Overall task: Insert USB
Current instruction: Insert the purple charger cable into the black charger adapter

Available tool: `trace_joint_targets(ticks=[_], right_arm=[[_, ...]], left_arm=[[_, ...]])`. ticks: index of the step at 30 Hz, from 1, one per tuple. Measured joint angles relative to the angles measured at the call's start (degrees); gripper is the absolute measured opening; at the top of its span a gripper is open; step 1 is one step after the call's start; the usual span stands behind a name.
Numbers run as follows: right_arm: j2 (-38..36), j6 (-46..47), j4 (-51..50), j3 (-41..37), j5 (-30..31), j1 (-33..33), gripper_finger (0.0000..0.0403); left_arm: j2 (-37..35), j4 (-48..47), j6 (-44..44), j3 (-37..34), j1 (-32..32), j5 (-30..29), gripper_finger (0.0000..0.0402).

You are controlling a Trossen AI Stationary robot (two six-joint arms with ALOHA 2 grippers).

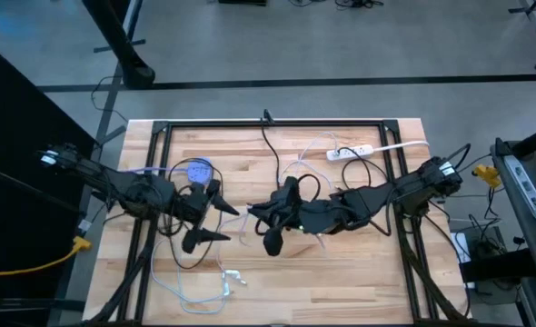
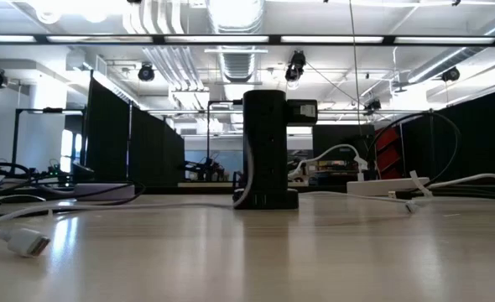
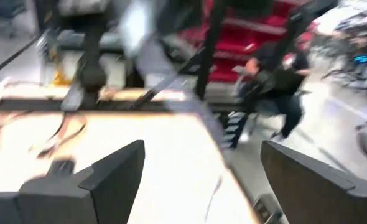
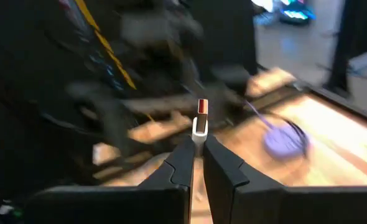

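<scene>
This is a large robotics lab or workshop hall. It has exposed ceiling ducts (image 2: 180, 50), black partition screens (image 2: 130, 147), and a polished concrete floor (image 1: 341, 45).

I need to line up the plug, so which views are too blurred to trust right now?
Left wrist view: heavily smeared by motion, table and room streaked. Right wrist view: background blurred, but the USB plug in the right hand reads clearly. High view: sharp, with even light. Low view: sharp on the black tower, with ceiling lights glaring.

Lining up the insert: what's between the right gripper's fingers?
The right gripper is shut on a silver USB plug with a red tip, sticking out past the fingertips. The plug's rear is hidden between the fingers, and its pale cable hangs below them.
</scene>
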Motion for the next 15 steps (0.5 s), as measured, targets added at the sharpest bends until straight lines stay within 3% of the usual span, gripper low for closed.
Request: trace_joint_targets(ticks=[6,9,15], right_arm=[[-0.2,-3.1,3.8,0.0,-8.1,-0.9,0.0009],[-0.2,-0.8,-0.2,0.0,-14.9,-1.8,0.0009],[-0.2,5.9,-10.9,0.0,-22.1,-3.1,0.0009]], left_arm=[[1.5,-3.7,-1.7,0.0,0.0,-2.2,0.0334],[1.3,-4.0,-1.7,0.0,0.0,-0.6,0.0342],[1.0,-3.3,-5.4,0.3,0.1,3.3,0.0348]])
